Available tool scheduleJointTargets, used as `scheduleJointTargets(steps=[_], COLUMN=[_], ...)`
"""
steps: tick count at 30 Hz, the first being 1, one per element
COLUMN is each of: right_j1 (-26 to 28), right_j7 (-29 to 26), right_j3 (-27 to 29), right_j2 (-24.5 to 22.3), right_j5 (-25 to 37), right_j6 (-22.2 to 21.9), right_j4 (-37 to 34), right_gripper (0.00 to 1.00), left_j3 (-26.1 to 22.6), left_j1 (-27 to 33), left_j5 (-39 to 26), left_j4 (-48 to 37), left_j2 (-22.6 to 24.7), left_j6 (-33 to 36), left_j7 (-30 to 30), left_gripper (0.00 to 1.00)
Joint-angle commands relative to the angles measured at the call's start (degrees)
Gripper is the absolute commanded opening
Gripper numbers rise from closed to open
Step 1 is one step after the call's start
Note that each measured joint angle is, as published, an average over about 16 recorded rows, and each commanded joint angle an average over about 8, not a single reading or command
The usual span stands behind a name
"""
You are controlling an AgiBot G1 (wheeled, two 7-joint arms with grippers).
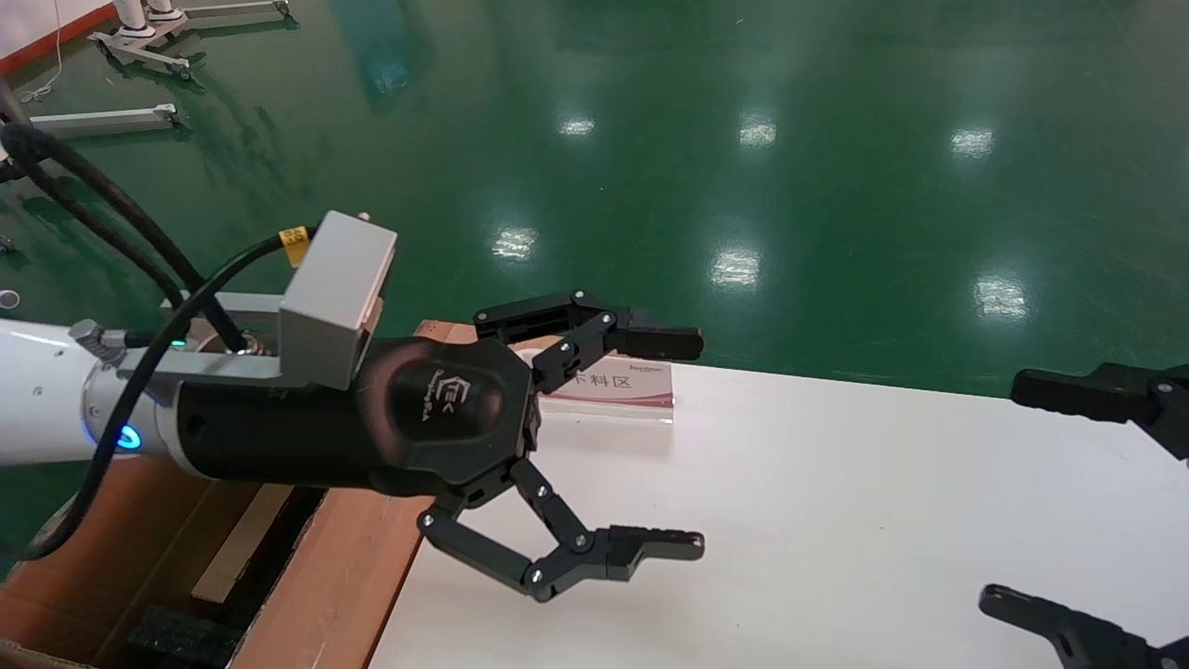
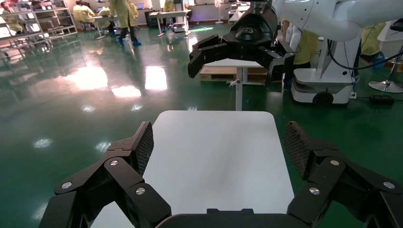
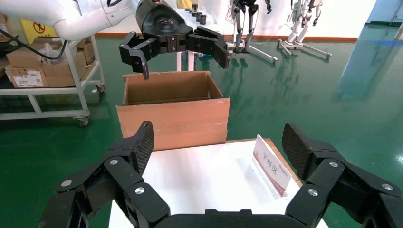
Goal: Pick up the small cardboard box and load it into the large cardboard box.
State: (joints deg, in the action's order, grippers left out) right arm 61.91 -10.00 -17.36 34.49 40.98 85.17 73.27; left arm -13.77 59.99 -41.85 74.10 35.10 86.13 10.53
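the left gripper (image 1: 692, 444) hangs over the white table (image 1: 836, 520) with fingers spread wide, holding nothing; the right gripper (image 1: 1003, 492) at the table's right end is equally wide and empty. the large cardboard box (image 1: 307, 576) stands beside the table's left end, under the left arm. around lies a glossy green floor (image 1: 743, 139). only the right wrist view shows the carton whole, plus the sign (image 3: 272, 165). the small cardboard box appears nowhere.
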Motion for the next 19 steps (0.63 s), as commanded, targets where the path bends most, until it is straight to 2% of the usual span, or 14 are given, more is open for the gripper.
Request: scheduleJointTargets(steps=[1,19], right_j1=[0.0,0.0], right_j7=[0.0,0.0], right_j3=[0.0,0.0], right_j2=[0.0,0.0], right_j5=[0.0,0.0], right_j6=[0.0,0.0], right_j4=[0.0,0.0], right_gripper=[1.00,1.00], left_j3=[-0.5,-2.2], left_j1=[0.4,1.5], left_j5=[0.0,0.0], left_j4=[-0.1,-0.5], left_j2=[0.0,-0.1], left_j6=[-0.1,-0.4], left_j7=[0.0,0.2], left_gripper=[1.00,1.00])
